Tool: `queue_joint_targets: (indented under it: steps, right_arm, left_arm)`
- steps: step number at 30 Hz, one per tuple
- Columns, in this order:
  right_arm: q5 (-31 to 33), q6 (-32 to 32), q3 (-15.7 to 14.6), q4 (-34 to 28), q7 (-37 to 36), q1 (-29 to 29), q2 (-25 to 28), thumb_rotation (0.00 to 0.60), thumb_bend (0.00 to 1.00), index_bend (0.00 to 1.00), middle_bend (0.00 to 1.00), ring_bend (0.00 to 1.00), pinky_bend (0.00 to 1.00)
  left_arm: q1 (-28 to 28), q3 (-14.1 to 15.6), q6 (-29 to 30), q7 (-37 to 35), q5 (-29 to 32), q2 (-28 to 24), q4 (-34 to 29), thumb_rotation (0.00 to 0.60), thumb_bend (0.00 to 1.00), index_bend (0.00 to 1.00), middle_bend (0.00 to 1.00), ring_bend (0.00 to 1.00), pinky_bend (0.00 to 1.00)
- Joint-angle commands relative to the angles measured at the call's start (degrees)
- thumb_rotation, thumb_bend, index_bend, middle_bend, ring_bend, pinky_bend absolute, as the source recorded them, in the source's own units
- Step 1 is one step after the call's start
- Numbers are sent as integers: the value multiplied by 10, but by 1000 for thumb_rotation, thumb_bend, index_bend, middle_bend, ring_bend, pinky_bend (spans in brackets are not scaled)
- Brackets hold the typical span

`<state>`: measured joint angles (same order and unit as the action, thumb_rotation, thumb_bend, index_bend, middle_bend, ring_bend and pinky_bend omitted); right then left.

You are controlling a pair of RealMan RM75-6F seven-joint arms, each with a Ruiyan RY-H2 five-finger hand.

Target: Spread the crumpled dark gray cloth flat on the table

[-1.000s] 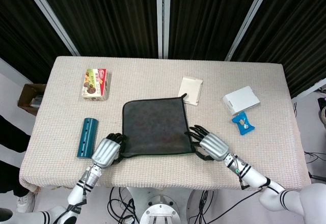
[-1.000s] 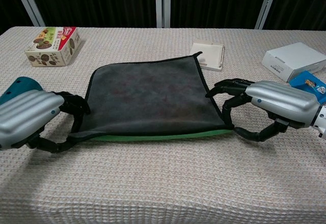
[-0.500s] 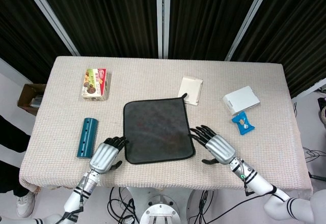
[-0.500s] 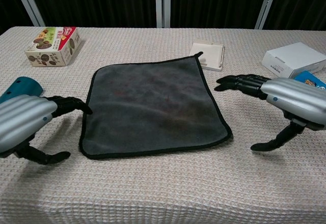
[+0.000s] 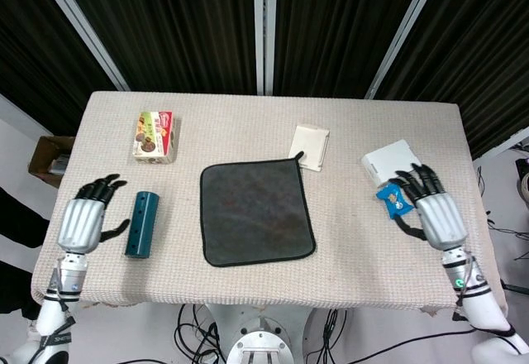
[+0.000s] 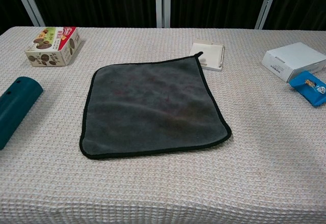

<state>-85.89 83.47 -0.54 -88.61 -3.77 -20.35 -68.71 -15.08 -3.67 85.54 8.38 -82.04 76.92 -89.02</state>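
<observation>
The dark gray cloth (image 5: 255, 212) (image 6: 152, 105) lies spread out flat in the middle of the table, its black edging showing all the way round. My left hand (image 5: 86, 216) hovers over the table's left edge, fingers apart and holding nothing, well away from the cloth. Over on the right, my right hand (image 5: 431, 204) is likewise spread and empty, beside the blue packet. Neither hand shows in the chest view.
A teal cylinder (image 5: 141, 223) (image 6: 15, 109) lies left of the cloth. A snack box (image 5: 154, 136) (image 6: 53, 46) sits at the back left, a small cream box (image 5: 310, 146) (image 6: 208, 54) behind the cloth, and a white box (image 5: 389, 162) (image 6: 293, 60) and blue packet (image 5: 394, 201) (image 6: 308, 86) to the right.
Both hands let go of the cloth's front corners and drew apart to the table's left and right edges. The cloth settled flat and lies still.
</observation>
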Motion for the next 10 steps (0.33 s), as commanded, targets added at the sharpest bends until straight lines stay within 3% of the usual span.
queue_joint_targets:
  steps: [1, 5, 10]
  right_arm:
    - [6, 30, -8, -20, -28, 46, 34, 600, 223, 223, 134, 0, 0]
    - [-22, 78, -32, -1, -63, 95, 36, 600, 222, 223, 119, 0, 0]
    - [-42, 124, -41, 16, -75, 138, 23, 600, 222, 224, 118, 0, 0]
  left_arm:
    - [36, 11, 12, -58, 6, -46, 33, 600, 183, 251, 185, 191, 259]
    - [79, 39, 55, -73, -20, -58, 24, 600, 182, 251, 184, 188, 252]
    - [124, 70, 97, -56, -46, -56, 7, 600, 183, 251, 184, 188, 241]
